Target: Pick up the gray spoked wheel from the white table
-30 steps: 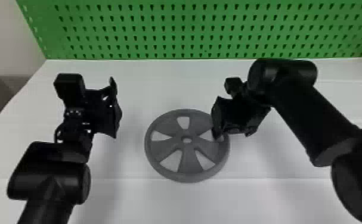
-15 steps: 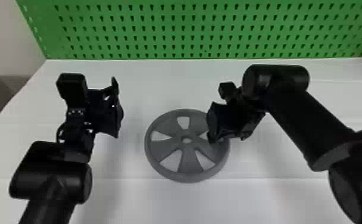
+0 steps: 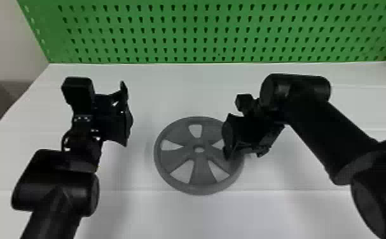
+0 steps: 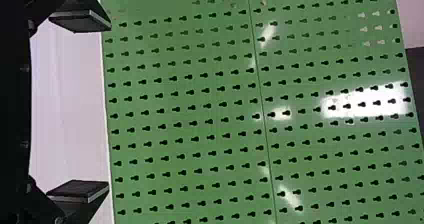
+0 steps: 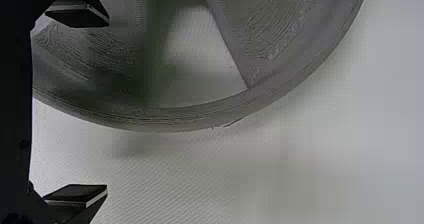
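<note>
One wheel (image 3: 198,159) (five spokes (image 3: 203,174), all told), two arms (image 3: 322,130), one table (image 3: 265,213).

Parted fingers (image 5: 77,17) hang near, apparently above, the spoked wheel (image 5: 272,39).

i can't read any words, labels, brands, numbers or signs from my head view or from either of my wrist views; no lettering comes through clearly enough for me to make out.
</note>
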You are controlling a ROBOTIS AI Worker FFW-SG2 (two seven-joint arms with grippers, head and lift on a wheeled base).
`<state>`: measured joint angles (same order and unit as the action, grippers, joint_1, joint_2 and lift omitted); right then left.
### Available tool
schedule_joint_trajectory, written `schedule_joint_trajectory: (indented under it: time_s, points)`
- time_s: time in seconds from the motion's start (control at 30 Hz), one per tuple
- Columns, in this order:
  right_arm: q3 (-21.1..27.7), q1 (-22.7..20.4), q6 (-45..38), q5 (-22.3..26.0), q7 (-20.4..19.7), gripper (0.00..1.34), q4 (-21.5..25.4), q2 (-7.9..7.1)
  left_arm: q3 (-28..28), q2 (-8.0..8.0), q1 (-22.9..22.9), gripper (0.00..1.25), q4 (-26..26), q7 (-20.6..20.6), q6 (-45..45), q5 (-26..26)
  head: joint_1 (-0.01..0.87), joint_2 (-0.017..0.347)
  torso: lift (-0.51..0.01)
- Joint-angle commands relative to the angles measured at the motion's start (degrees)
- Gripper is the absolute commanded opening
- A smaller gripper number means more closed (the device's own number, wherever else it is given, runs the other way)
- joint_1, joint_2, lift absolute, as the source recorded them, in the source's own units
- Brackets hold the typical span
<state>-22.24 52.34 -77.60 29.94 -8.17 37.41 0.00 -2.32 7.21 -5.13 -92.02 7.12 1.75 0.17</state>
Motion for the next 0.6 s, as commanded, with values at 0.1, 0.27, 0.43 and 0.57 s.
schedule_joint_trajectory:
  time_s: [0.1,0.27,0.43,0.57]
  points:
    - [1.7,0.3,0.2,0.2,-0.5,0.91,-1.0,0.05,-0.1,0.00,-0.1,1.09,0.0,0.0,-0.1,-0.1,0.773,0.066,-0.081]
    - [3.7,0.7,0.3,0.9,-2.5,0.84,-2.2,0.05,-0.3,0.00,-0.3,1.09,0.0,0.0,-0.1,-0.2,0.773,0.066,-0.081]
    - [4.7,0.9,0.2,1.1,-3.7,0.84,-2.6,0.05,-0.3,0.00,-0.3,1.09,0.0,0.0,-0.1,-0.3,0.773,0.066,-0.081]
    - [5.2,1.3,-0.3,1.1,-4.2,0.81,-2.7,0.05,-0.4,0.00,-0.4,1.09,0.1,0.0,-0.1,-0.3,0.773,0.066,-0.081]
